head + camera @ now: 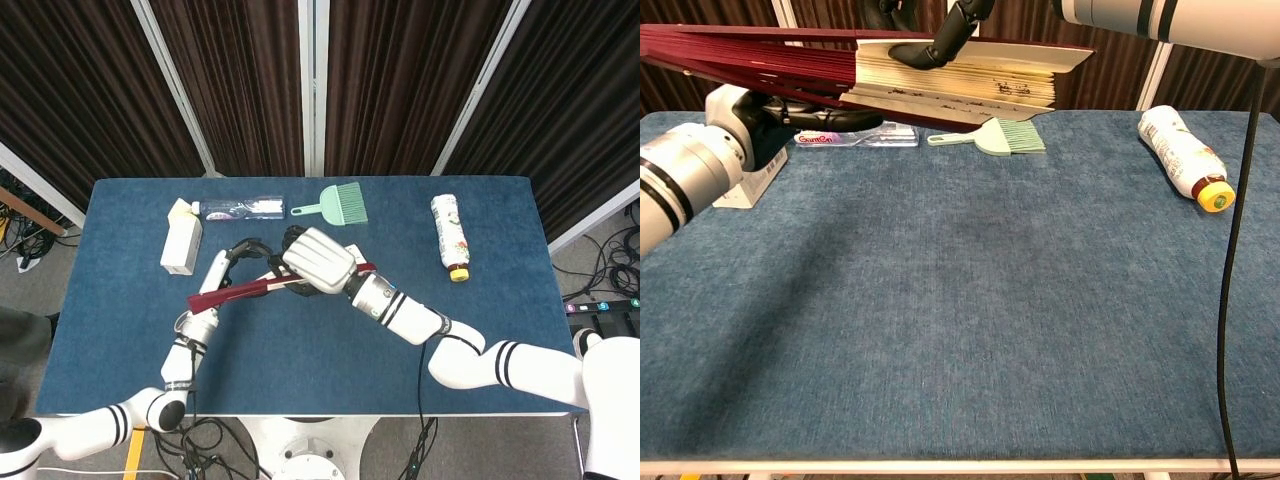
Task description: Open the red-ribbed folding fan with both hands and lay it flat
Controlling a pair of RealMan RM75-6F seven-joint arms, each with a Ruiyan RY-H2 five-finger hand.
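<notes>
The folding fan (240,291) has dark red ribs and a cream paper leaf (950,80). It is held in the air above the blue table (300,370), only slightly spread. My right hand (320,262) grips it from above near the leaf end; its dark fingers (940,42) curl over the top edge in the chest view. My left hand (238,258) is at the rib side, with dark fingers (830,120) wrapped under the lower ribs. The fan's pivot end points to the left (680,45).
A white box (182,240) and a clear toothpaste pack (240,208) lie at the back left. A green hand brush (335,205) is at the back centre. A bottle with an orange cap (450,235) lies at the right.
</notes>
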